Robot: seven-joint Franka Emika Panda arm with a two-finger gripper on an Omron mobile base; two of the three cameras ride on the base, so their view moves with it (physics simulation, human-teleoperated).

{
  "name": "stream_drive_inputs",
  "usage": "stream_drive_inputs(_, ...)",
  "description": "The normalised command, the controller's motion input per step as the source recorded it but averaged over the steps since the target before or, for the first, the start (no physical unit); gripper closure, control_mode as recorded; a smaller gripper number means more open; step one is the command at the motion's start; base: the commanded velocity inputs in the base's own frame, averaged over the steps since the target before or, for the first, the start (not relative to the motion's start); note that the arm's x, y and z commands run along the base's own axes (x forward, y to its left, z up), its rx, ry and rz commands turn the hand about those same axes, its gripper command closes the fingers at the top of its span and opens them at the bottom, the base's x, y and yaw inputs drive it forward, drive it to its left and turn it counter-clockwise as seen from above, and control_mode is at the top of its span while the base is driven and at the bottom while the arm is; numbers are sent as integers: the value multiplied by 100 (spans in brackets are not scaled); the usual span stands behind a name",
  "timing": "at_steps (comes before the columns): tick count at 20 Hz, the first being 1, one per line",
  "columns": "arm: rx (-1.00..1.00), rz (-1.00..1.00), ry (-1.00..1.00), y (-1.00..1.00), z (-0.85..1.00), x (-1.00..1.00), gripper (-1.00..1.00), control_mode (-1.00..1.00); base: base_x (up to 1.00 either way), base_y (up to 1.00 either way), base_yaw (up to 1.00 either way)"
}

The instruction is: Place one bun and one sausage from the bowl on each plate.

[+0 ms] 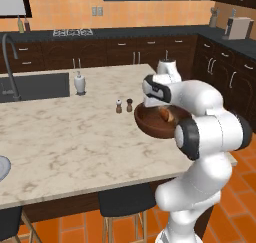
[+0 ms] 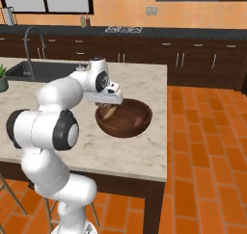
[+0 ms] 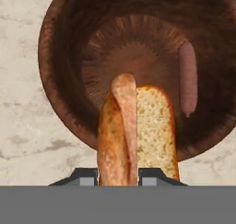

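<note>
Between the tool's (image 3: pixel 118 174) narrowed jaws, gripping a bun (image 3: pixel 138 135) and a sausage (image 3: pixel 125 108) wedged against it, both reaching out over the dark wooden bowl (image 3: pixel 60 57). Farther inside, lying apart against the wall, a second sausage (image 3: pixel 187 78). Beyond, sitting on the marble counter (image 3: pixel 18 80).

Home kitchen: marble island counter (image 1: pixel 75 142), sink (image 1: pixel 35 86) at 10 o'clock, stove (image 1: pixel 73 32) at 12, dark cabinets (image 1: pixel 150 49), orange tile floor (image 2: pixel 207 156).

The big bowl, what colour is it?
Dark brown wood; the bowl shows best in the hand view.
</note>
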Motion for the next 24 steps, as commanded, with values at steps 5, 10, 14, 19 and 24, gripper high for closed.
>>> stream_drive_inputs(5, -22, -1, 14, 55, 35, -100, 100, -100, 0, 0, 0)
stream_drive_inputs(10, -18, 1, 11, 8, 34, -100, 100, -100, 0, 0, 0)
stream_drive_inputs(14, 7, 14, -6, -28, -8, -100, 100, -100, 0, 0, 0)
stream_drive_inputs(19, 2, 17, -3, 5, -2, -87, 100, -100, 0, 0, 0)
stream_drive_inputs(24, 0, 0, 0, 0, -3, 0, 100, -100, 0, 0, 0)
